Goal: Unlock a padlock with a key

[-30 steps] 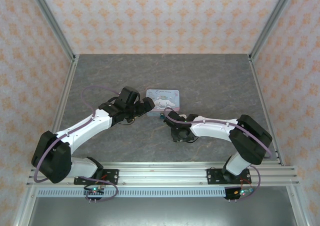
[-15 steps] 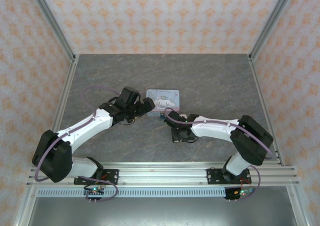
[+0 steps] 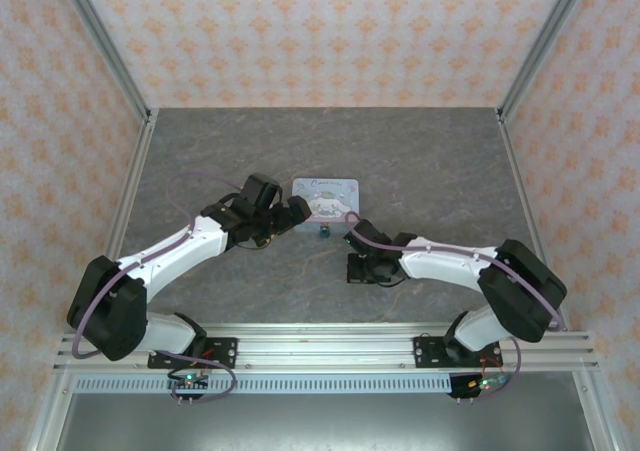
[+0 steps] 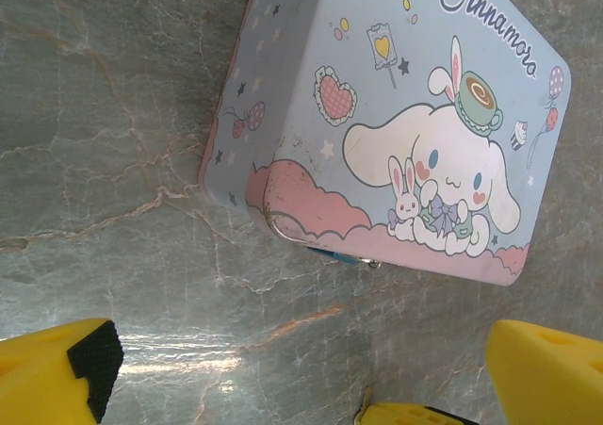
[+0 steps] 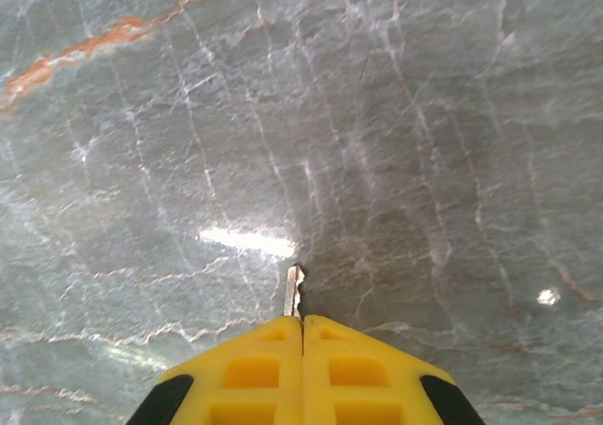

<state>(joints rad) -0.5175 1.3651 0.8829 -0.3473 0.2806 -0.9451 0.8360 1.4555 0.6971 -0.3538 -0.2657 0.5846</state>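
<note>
while the key (image 5: pixel 293 291) is clenched blade-forward in the right gripper (image 5: pixel 301 326) | the padlock (image 3: pixel 323 233) is seen just to its left | left gripper (image 4: pixel 301 373) is left released

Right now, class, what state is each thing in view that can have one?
left hand, open, empty
right hand, shut on the key
key, gripped, tip poking out
tin, closed, lying flat
padlock, at the tin's near edge, keyless; shackle too small to judge
</note>
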